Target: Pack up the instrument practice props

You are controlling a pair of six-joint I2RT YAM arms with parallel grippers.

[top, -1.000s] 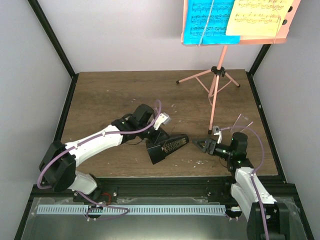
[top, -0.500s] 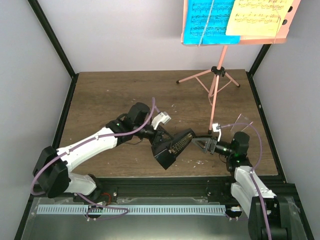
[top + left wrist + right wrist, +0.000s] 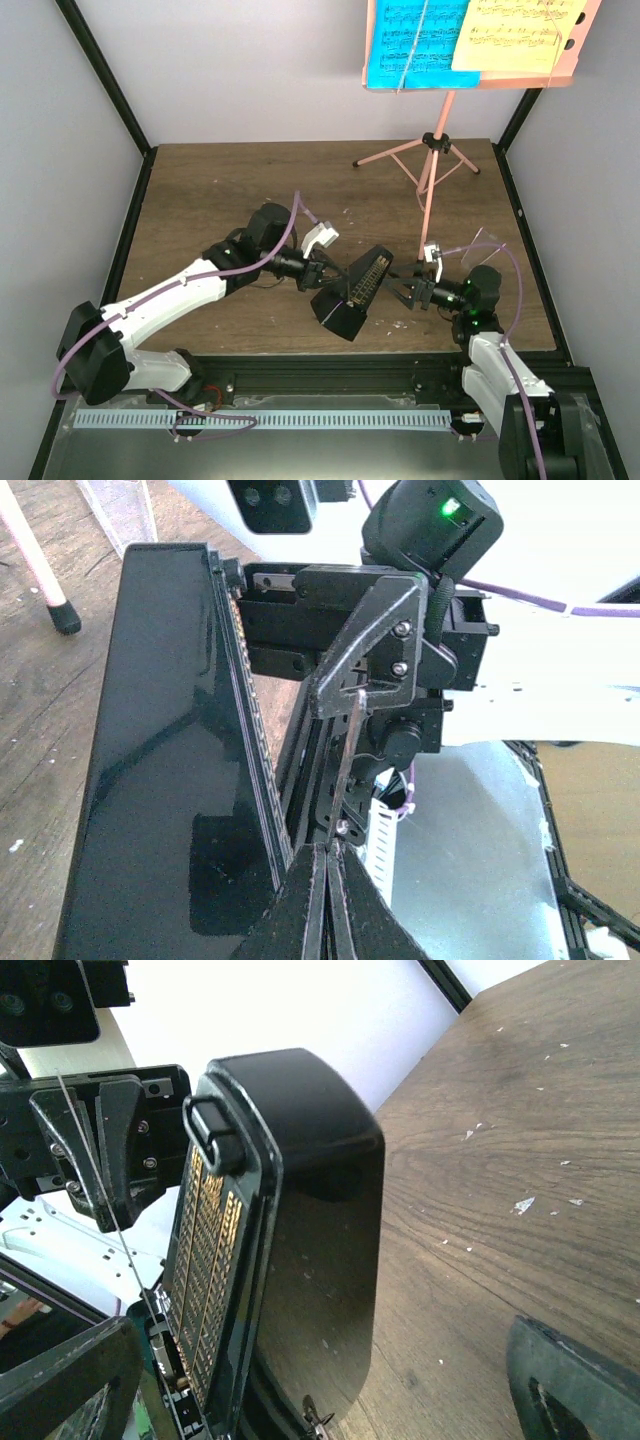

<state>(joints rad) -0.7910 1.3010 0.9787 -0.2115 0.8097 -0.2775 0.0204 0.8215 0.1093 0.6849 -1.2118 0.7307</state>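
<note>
Lower centre: left gripper (image 3: pixel 320 270), pinched shut, holds metronome (image 3: pixel 355 292) tilted toward wide-open right gripper (image 3: pixel 398 291), apparently presenting it for handover

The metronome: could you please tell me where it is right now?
In the top view the metronome is tilted near the front centre of the table, between the shut left pincer and the open right pincer.
</note>
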